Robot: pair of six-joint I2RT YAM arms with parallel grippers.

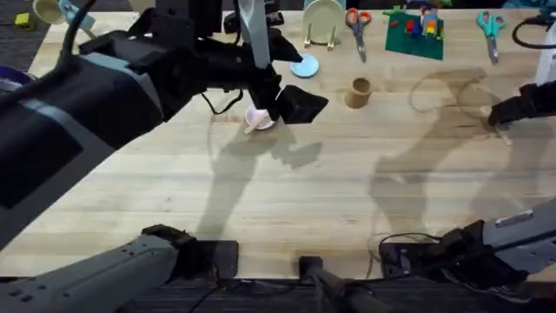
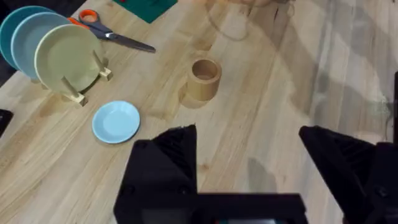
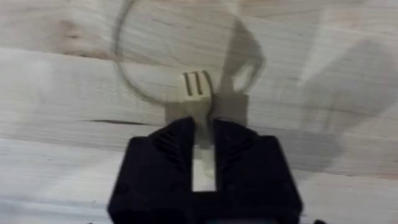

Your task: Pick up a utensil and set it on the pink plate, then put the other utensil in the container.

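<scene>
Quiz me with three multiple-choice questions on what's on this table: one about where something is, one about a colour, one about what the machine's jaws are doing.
1. Where does the small tan wooden cylindrical cup stand?
A. On the bare wooden table
B. On a pink plate
C. In the wooden plate rack

2. What colour is the small round flat plate lying beside the wooden plate rack?
A. Red
B. Light blue
C. Black

3. What are the right arm's jaws doing?
A. Standing wide open and empty
B. Holding scissors
C. Closed on the small pale wooden fork

Answers:
1 A: the left wrist view shows bare wood all round the cup.
2 B: the left wrist view shows the plate pale blue, flat on the table.
3 C: in the right wrist view the fork's handle runs between the jaws, tines sticking out.
</scene>
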